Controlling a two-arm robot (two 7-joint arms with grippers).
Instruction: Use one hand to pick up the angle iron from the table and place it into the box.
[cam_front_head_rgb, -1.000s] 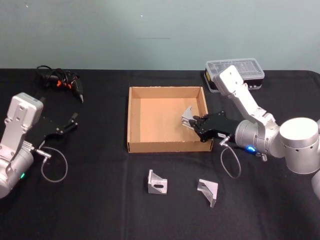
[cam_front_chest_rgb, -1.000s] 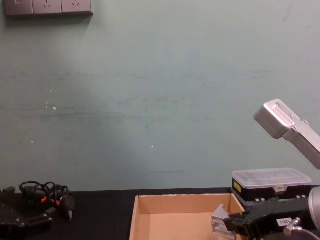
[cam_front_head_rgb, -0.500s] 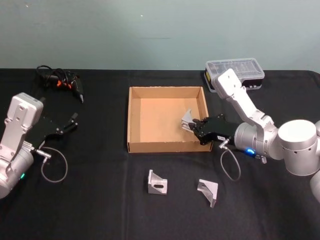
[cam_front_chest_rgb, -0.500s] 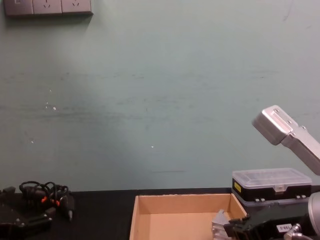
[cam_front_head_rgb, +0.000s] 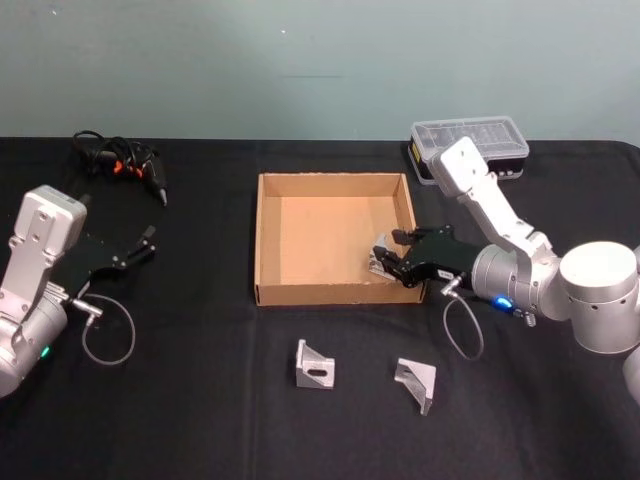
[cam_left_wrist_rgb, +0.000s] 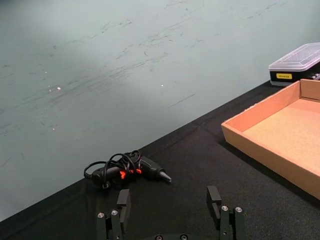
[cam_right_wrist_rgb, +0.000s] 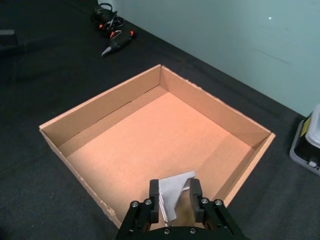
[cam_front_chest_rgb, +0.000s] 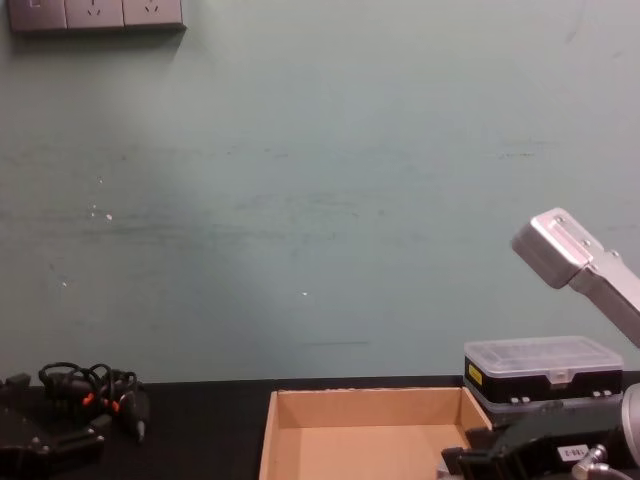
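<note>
Releasing the small silvery metal angle iron (cam_right_wrist_rgb: 171, 194) from the black right tool (cam_right_wrist_rgb: 174, 185), low inside the wide tan cardboard box (cam_front_head_rgb: 266, 235), at its near-right corner. Judging it stiff, light and slick, so having gripped across one flat flange. Leaving the left tool (cam_left_wrist_rgb: 168, 194) spread, parked over the black surface (cam_front_head_rgb: 200, 400).

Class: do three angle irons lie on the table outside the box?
No, just two angle irons lie on the table, before the box.
</note>
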